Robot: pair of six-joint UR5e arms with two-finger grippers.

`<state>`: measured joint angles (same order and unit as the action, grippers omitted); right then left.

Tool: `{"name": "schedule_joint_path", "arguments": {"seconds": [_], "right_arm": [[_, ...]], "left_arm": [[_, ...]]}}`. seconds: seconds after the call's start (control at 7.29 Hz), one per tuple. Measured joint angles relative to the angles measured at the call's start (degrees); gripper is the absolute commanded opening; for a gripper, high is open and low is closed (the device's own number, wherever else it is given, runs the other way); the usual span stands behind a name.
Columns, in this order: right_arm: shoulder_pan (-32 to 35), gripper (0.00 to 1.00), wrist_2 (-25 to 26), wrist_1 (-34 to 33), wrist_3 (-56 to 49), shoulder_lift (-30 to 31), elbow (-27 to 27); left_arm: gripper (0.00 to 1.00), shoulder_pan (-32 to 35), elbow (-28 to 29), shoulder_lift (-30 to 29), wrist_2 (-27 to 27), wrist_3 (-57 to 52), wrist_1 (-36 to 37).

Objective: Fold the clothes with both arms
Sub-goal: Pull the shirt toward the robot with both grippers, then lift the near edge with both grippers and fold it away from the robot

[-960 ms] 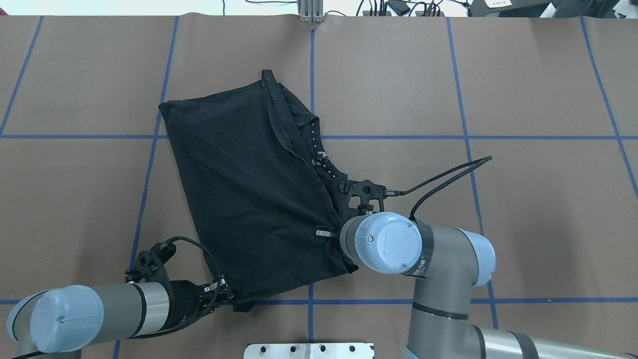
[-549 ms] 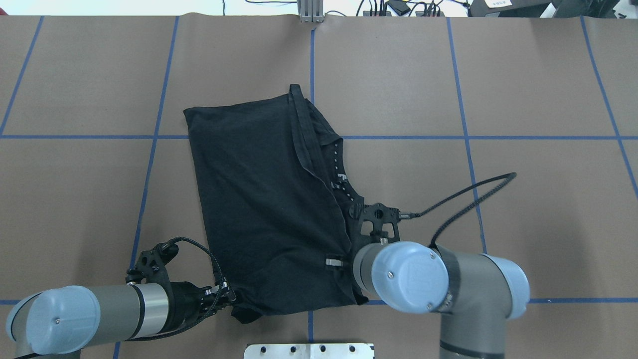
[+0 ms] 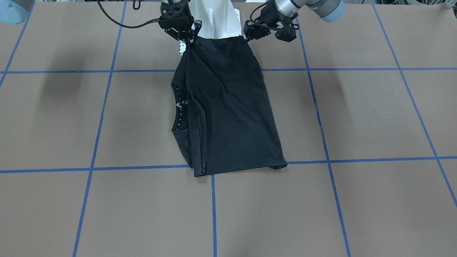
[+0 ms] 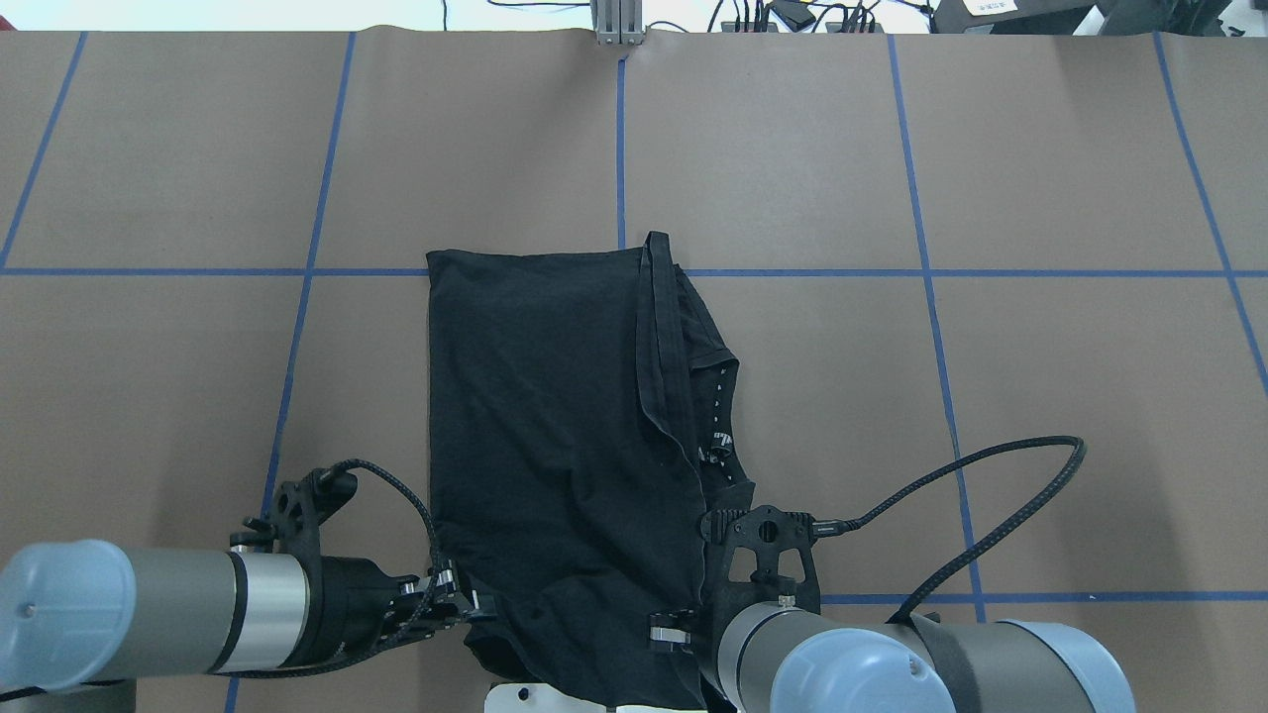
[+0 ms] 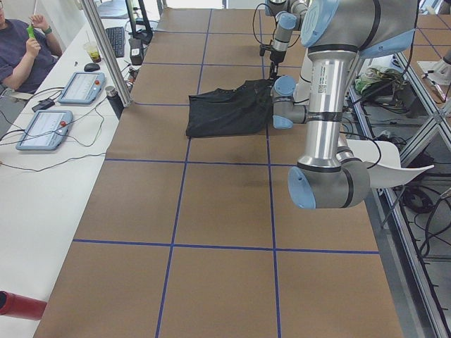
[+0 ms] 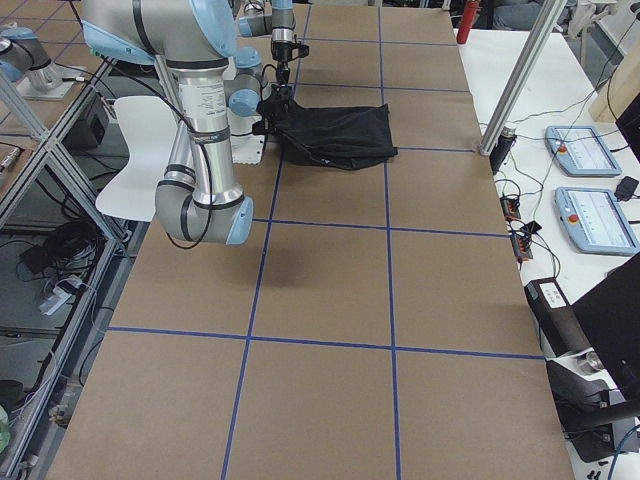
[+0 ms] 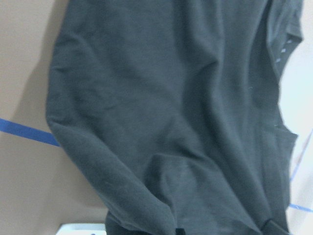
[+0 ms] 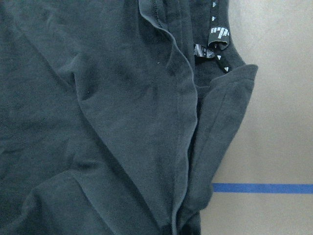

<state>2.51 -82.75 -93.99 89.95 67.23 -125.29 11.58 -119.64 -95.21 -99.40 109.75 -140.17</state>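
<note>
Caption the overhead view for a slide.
Left claw and right claw grip the near edge of a black T-shirt.

Left arm (image 4: 178, 619) and right arm (image 4: 892, 663) are held low and close in, side by side; the left pincer (image 4: 464, 609) and right pincer (image 4: 672, 632) each clamp the T-shirt (image 4: 555, 416) by its near edge.

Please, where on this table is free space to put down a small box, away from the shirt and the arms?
Free: the whole far strip of the table beyond the far hem of the T-shirt, and the squares on both outer sides. Crowded: the near edge, where the left gripper and right gripper hold the cloth, and the cable loop beside the right arm.
</note>
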Motion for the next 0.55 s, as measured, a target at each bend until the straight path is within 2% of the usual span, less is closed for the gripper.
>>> {"name": "schedule_joint_path", "arguments": {"seconds": [0.27, 0.55], "right_arm": [[3.0, 0.0, -0.3, -1.0, -0.3, -0.4, -0.1], [8.4, 0.0, -1.3, -1.2, -0.5, -2.3, 1.3]], "left_arm": [[0.0, 6.0, -0.3, -0.1, -4.4, -1.3, 0.3], [0.0, 12.3, 0.0, -0.9, -6.0, -1.7, 1.2]]}}
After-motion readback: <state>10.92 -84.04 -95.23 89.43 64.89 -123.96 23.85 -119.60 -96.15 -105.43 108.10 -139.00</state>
